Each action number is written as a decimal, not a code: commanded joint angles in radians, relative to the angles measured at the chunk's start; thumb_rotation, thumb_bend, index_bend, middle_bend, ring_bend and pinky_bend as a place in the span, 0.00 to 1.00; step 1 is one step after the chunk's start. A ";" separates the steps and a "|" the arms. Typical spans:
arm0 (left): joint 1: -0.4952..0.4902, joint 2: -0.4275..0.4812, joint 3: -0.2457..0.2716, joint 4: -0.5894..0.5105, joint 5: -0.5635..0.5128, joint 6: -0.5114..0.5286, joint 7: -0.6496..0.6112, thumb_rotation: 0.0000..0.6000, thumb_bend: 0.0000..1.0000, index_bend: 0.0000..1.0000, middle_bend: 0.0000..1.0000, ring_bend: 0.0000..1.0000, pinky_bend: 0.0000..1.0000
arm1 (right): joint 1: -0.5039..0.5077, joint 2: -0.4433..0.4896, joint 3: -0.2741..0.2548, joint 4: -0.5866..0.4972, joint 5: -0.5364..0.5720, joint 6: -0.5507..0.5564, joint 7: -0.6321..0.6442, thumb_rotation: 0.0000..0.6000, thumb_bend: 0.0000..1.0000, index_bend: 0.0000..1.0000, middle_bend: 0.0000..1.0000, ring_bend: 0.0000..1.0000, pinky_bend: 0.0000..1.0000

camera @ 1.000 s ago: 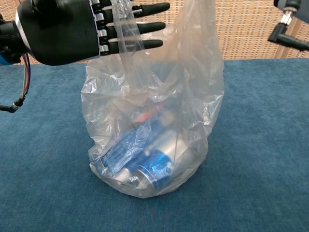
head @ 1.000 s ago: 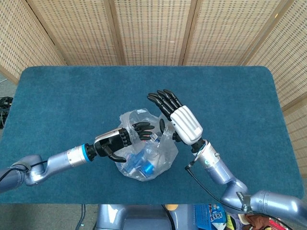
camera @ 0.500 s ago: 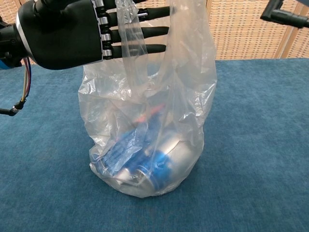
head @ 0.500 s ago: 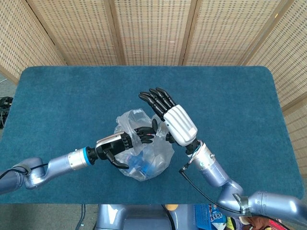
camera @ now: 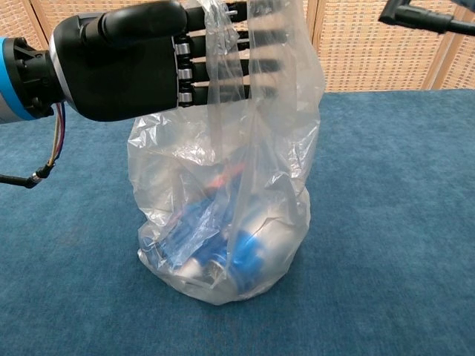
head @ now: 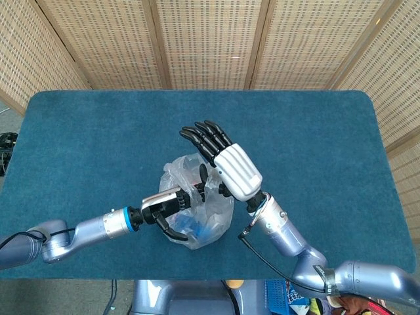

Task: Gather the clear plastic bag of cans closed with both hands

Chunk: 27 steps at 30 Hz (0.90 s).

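Left hand [camera: 122,67]: it enters from the left side and reaches level into the upper part of the clear plastic bag [camera: 230,185]. In the chest view the black palm sits just outside the bag's left edge, and the fingers [camera: 223,70] extend straight and side by side behind the film, passing through the bag's mouth. The thumb lies along the top of the palm. The fingers are extended rather than curled, and no film is seen pinched between them; the hand is spread inside the opening, holding nothing firmly. In the head view the same hand [head: 172,203] lies at the near-left side of the bag [head: 197,210], its silver forearm with a blue wrist band running off toward the lower left.

Right hand [head: 220,154]: it is raised above the far-right side of the bag, white back plate facing the camera, with black fingers [head: 200,134] stretched out, slightly fanned and pointing up-left. It holds up the bag's upper edge. The chest view shows only a dark fragment of this arm at the top right corner.

Bag: it stands upright on the blue table [head: 315,144], near the centre and toward the near edge. Its upper film rises ungathered. The cans [camera: 223,252], blue and silver, lie heaped at the bottom.
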 commanded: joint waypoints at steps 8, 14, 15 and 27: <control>0.036 0.006 -0.036 -0.049 -0.044 0.000 0.220 1.00 0.19 0.09 0.04 0.01 0.00 | 0.008 0.007 -0.004 -0.022 0.018 -0.016 0.001 1.00 0.84 0.00 0.12 0.00 0.00; 0.054 0.009 -0.066 -0.084 -0.077 -0.015 0.372 1.00 0.19 0.12 0.06 0.02 0.00 | 0.001 0.032 -0.029 -0.034 -0.022 -0.020 0.004 1.00 0.84 0.00 0.12 0.00 0.00; 0.057 0.008 -0.070 -0.088 -0.080 -0.017 0.397 1.00 0.19 0.13 0.07 0.02 0.00 | 0.001 0.035 -0.031 -0.031 -0.026 -0.021 0.005 1.00 0.84 0.00 0.12 0.00 0.00; 0.067 -0.015 -0.100 -0.122 -0.098 -0.063 0.598 1.00 0.19 0.16 0.09 0.04 0.00 | 0.016 0.039 -0.045 -0.022 -0.045 -0.044 0.016 1.00 0.84 0.00 0.12 0.01 0.00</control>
